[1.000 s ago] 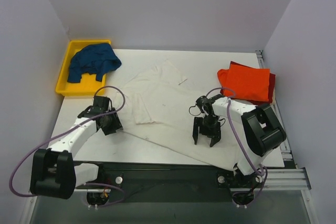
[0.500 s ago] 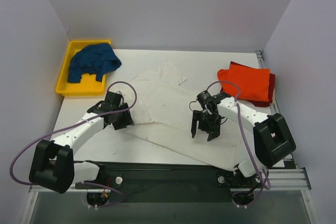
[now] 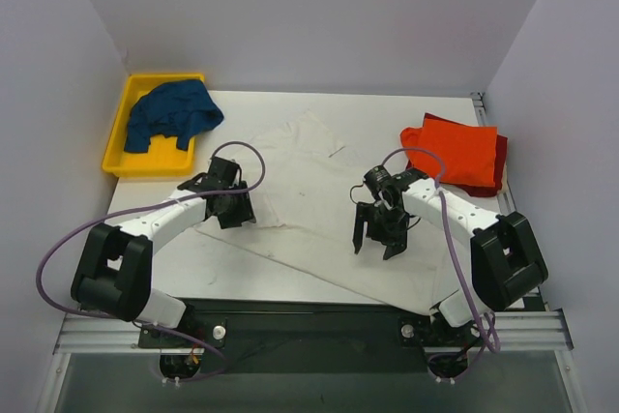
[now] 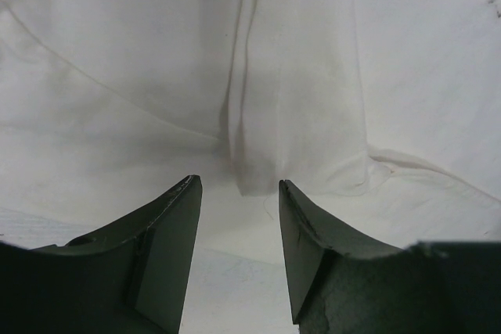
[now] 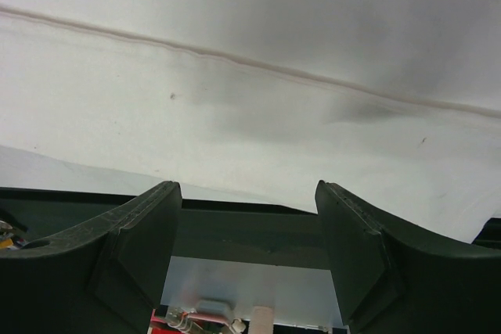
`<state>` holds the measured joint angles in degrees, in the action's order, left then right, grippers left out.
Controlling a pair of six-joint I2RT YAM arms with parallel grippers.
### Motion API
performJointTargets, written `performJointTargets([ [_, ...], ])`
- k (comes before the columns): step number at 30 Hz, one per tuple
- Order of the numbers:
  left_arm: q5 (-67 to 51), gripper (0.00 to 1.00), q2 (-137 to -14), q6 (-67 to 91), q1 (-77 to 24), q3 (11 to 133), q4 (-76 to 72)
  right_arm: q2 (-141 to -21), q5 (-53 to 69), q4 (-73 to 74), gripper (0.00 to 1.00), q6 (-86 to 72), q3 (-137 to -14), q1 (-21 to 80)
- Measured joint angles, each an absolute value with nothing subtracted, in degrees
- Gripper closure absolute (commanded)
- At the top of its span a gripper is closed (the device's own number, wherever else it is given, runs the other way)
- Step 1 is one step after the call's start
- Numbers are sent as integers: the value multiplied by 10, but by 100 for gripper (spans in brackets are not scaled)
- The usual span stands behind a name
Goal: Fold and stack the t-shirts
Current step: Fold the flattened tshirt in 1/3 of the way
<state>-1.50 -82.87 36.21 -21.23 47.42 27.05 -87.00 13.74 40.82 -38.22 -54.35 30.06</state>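
Note:
A large off-white t-shirt lies spread across the middle of the table. My left gripper is open and empty at its left edge; in the left wrist view the folded sleeve corner lies just beyond my fingertips. My right gripper is open and empty, low over the shirt's near right part. An orange-red t-shirt lies folded on a dark red one at the right. A dark blue t-shirt lies crumpled in the bin.
A yellow plastic bin stands at the back left corner. The table's near edge and the metal frame show below the right gripper. Grey walls close in the back and both sides.
My left gripper has moved right and forward onto the off-white shirt's left edge. My right gripper has shifted slightly and stays open over the shirt.

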Motion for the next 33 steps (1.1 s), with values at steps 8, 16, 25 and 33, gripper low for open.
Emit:
performJointTargets([
  [8, -8, 50, -870, 362, -236, 483, 269, -868, 135, 416, 29, -382, -551, 300],
  [16, 3, 70, -879, 354, -249, 498, 270, -868, 133, 420, 29, -382, -556, 300],
  [25, 4, 99, -895, 351, -260, 531, 268, -868, 131, 423, 29, -381, -556, 300],
  [33, -11, 100, -945, 338, -284, 584, 267, -866, 128, 427, 29, -381, -556, 293],
])
